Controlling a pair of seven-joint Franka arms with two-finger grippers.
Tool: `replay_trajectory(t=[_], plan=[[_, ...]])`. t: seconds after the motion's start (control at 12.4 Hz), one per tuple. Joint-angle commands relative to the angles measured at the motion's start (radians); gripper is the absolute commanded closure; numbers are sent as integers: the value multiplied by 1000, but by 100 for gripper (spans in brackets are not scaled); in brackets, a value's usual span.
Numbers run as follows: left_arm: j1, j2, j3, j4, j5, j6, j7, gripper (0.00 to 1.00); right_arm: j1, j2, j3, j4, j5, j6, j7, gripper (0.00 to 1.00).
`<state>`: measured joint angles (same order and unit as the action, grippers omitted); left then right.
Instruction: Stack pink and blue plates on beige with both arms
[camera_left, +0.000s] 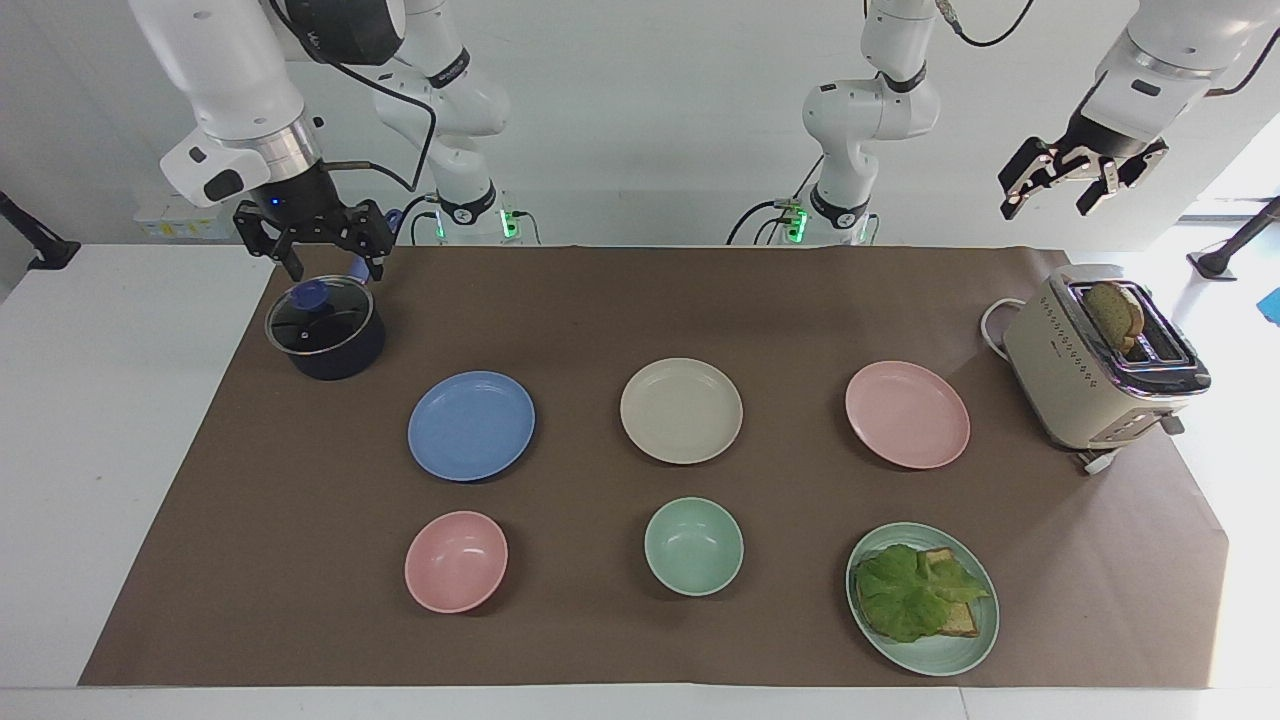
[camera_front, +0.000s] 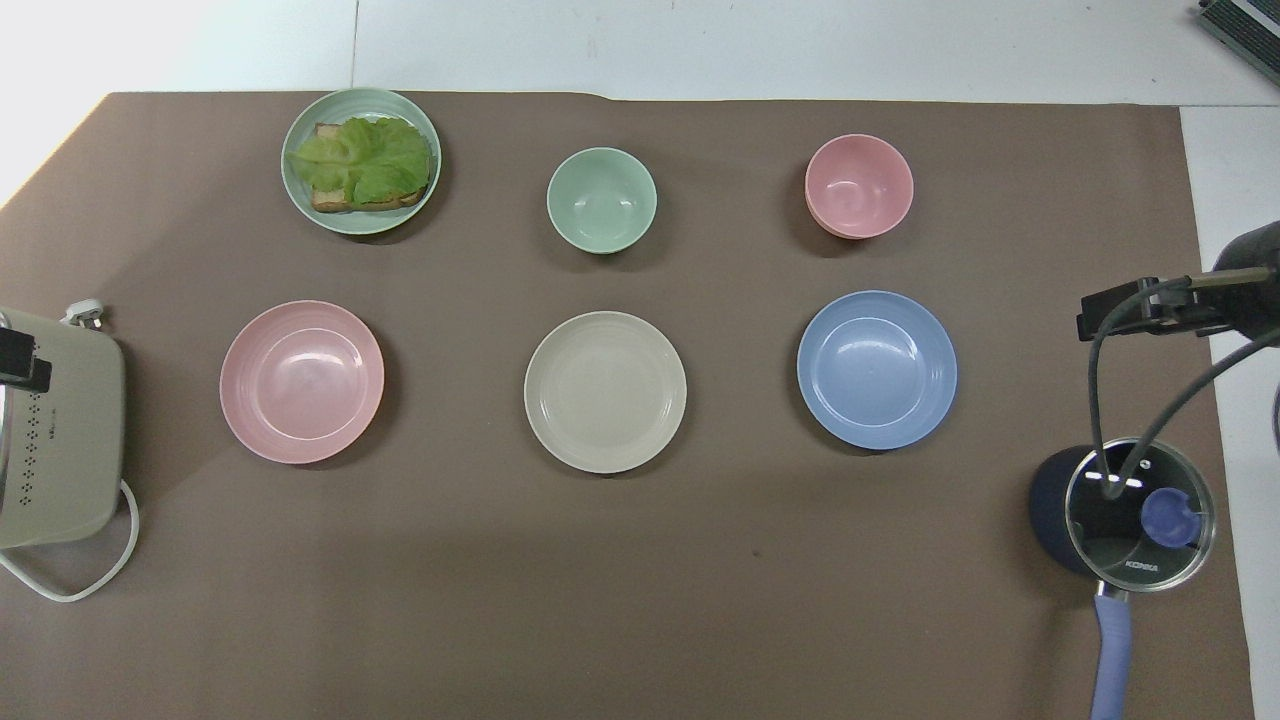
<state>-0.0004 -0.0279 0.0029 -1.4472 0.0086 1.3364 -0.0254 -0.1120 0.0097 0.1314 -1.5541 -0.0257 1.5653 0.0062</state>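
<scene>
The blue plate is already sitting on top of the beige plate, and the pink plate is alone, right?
Not quite. The blue plate is not on the beige plate; it lies by itself on the brown mat, beside the beige plate, toward the right arm's end of the table. The pink plate is alone, as you said. The facing view shows this.

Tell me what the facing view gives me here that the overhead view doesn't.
Facing only: both arms whole, the left gripper open, high above the toaster, and the bread in its slot.

Overhead only: the pot's long blue handle.

Both: the blue plate, beige plate and pink plate in a row, unstacked, with two bowls and the lettuce plate farther from the robots.
</scene>
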Motion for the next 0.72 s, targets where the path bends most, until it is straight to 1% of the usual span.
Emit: replay_trajectory(t=[0.0, 0.08, 0.16, 0.24, 0.48, 0.64], plan=[[30, -37, 2, -303, -35, 219, -18, 0, -11, -14, 2, -9, 13, -4, -29, 0], [34, -52, 3, -425, -35, 368, -14, 0, -11, -14, 2, -9, 13, -5, -29, 0], [39, -43, 3, -500, -35, 495, -16, 0, -11, -14, 2, -11, 13, -5, -29, 0], [42, -15, 3, -537, -35, 565, -14, 0, -11, -14, 2, -11, 13, -5, -29, 0], [60, 84, 3, -568, -35, 633, -17, 0, -11, -14, 2, -12, 15, -5, -28, 0], [60, 106, 3, -648, -35, 742, -25, 0, -11, -14, 2, -12, 15, -4, -28, 0]])
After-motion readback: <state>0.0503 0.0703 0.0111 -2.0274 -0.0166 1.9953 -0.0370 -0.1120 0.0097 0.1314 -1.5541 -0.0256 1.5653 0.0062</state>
